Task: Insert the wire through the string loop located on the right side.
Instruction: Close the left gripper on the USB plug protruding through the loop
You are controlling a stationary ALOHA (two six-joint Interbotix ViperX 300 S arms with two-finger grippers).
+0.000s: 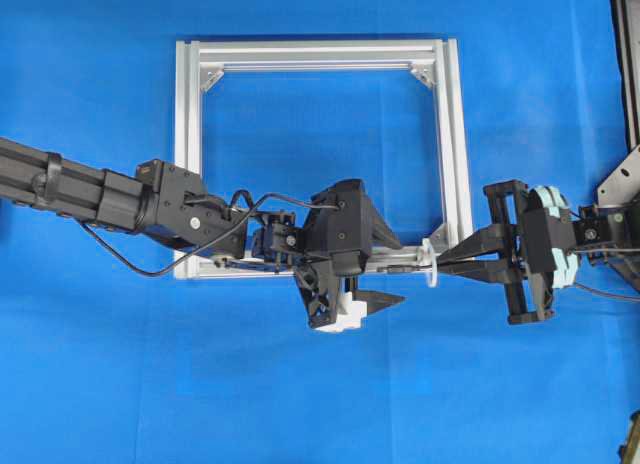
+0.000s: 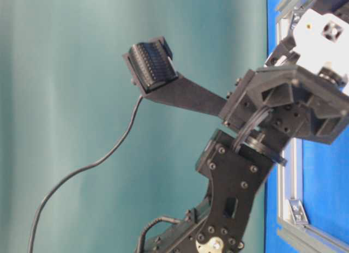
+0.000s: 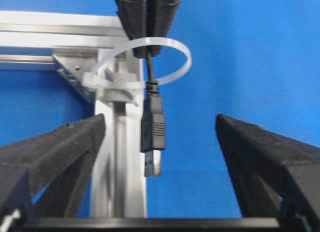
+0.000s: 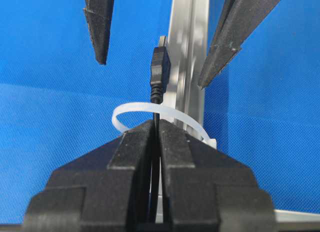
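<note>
Wire (image 3: 151,129) first: we have it pinched in the right gripper (image 4: 156,129), whose jaws are pressed together on the thin black cable just behind the plug, and the grey-tipped plug already pokes out past the string loop (image 3: 165,59), the white ring hanging at the silver frame (image 1: 455,134). From the right wrist view the plug stands straight ahead of our closed fingers (image 4: 132,157), the loop curling round the cable just in front of them. Across from it sits the left gripper (image 3: 160,157), jaws spread wide, one finger on each side of the plug and touching nothing yet. We read this as the handover: the plug is through, and now the far side has to take it. To do it well, we would bring the left gripper forward until the plug body, not the bare metal tip, lies between the pads, keep it centred so neither finger clips the frame rail just beside it, then close squarely. Hold the right gripper steady meanwhile, since any twist could swing the plug off line. Only once the left grip looks firm should the right let go, or the cable may slip back out of the ring toward the blue bench (image 1: 100,364).
</note>
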